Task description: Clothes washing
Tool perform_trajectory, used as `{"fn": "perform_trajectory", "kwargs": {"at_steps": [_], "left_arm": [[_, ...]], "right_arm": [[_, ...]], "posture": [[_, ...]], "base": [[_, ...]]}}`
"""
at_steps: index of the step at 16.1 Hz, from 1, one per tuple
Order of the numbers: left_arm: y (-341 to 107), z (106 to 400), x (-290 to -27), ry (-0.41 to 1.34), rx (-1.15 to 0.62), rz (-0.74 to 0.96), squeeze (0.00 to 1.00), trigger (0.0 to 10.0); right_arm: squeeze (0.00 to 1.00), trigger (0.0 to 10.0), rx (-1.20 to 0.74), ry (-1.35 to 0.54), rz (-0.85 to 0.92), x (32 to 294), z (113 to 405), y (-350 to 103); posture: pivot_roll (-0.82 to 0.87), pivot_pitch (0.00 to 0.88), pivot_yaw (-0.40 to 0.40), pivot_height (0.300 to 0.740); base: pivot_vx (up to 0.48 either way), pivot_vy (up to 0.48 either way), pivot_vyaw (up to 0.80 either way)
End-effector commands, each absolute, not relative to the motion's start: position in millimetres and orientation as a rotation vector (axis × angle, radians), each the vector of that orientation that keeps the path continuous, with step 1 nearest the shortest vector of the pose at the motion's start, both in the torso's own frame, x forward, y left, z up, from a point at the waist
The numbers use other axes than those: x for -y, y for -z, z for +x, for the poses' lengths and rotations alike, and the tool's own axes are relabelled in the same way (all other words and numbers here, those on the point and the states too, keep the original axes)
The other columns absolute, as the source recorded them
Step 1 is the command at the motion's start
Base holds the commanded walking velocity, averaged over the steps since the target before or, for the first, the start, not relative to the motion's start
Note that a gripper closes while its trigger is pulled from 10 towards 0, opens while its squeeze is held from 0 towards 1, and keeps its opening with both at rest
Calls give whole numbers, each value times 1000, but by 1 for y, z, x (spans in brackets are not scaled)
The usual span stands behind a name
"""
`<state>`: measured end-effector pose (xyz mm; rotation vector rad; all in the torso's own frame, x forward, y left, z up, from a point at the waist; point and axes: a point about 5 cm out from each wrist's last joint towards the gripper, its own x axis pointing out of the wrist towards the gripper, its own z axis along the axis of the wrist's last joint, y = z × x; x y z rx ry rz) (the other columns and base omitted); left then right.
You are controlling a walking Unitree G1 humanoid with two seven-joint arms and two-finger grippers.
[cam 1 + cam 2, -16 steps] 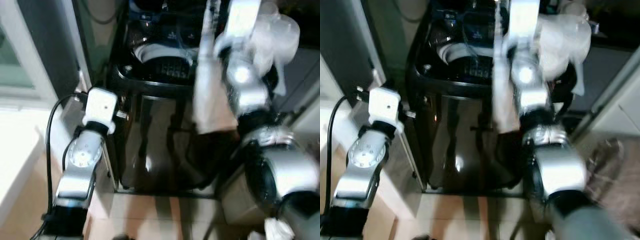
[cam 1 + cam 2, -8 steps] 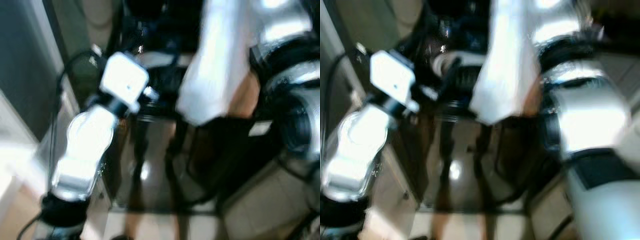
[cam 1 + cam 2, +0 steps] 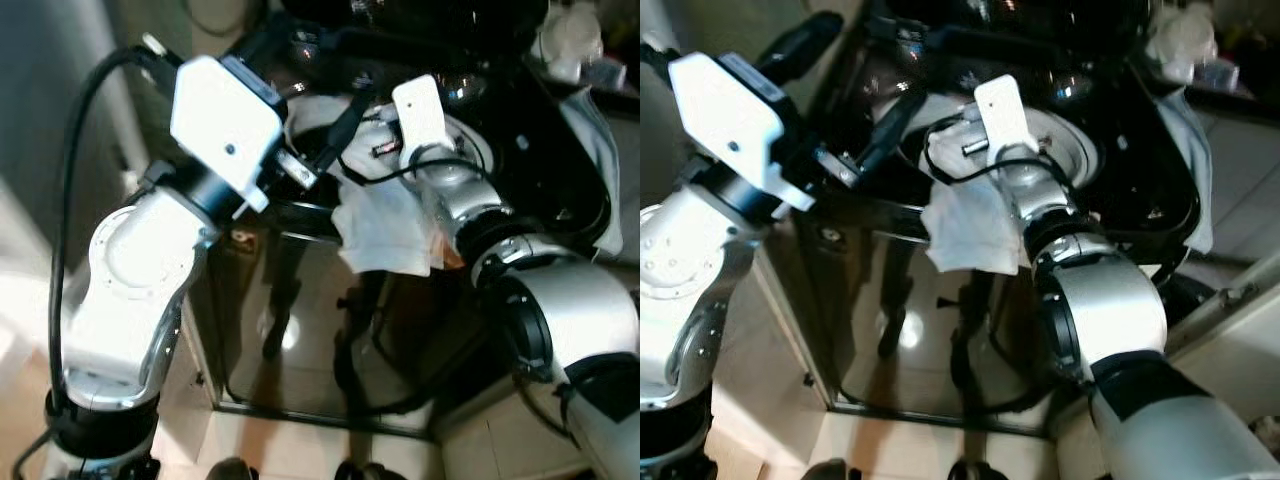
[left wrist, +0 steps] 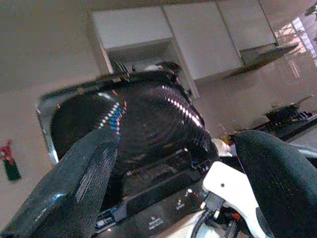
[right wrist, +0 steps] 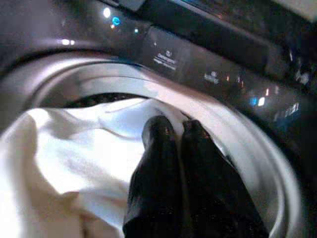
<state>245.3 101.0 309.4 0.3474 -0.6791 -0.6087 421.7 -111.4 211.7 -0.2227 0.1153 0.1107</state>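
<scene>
A black top-load washing machine [image 3: 300, 330] stands in front of me with its lid [image 4: 143, 124] raised. A white cloth [image 3: 970, 225] hangs over the front rim of the drum [image 3: 1080, 150], part inside and part draped down the front. My right gripper [image 5: 176, 124] is at the drum's mouth, fingers pressed together on the white cloth [image 5: 89, 163]. My left gripper [image 4: 176, 144] is held open above the washer's left front corner, with nothing between its fingers [image 3: 345, 115].
A pale garment [image 3: 600, 150] hangs over the washer's right side and a white bundle [image 3: 570, 35] sits at the back right. A grey wall is close on the left. A black cable [image 3: 70, 180] loops off my left arm. Tiled floor [image 3: 300, 450] lies below.
The view has closed in on the washer. My right arm came down from held high, bringing the white cloth onto the drum rim. My left arm rose toward the washer top.
</scene>
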Motion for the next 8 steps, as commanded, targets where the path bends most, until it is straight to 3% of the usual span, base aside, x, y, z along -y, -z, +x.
{"fn": "perform_trajectory", "kwargs": {"at_steps": [1,2,5,6,8], "left_arm": [[-310,240,-97,643,681,338,0,10000],[-310,240,-97,642,676,337,0,10000],[-306,243,-100,638,643,323,0,10000],[-298,248,-102,619,609,303,0,10000],[-281,255,-106,590,544,283,0,10000]], "right_arm": [[0,10000,-121,-52,-124,126,423,-215],[988,10000,-110,-48,-93,126,424,-218],[1000,10000,-53,4,83,131,427,-237],[1000,10000,0,32,228,136,429,-251],[1000,10000,100,25,218,136,429,-269]], "posture": [[163,0,-96,740],[162,0,-95,740],[144,0,-82,740],[134,0,-76,740],[122,0,-77,740]], "base": [[0,0,0],[0,0,0],[0,0,0],[0,0,0],[0,0,0]]}}
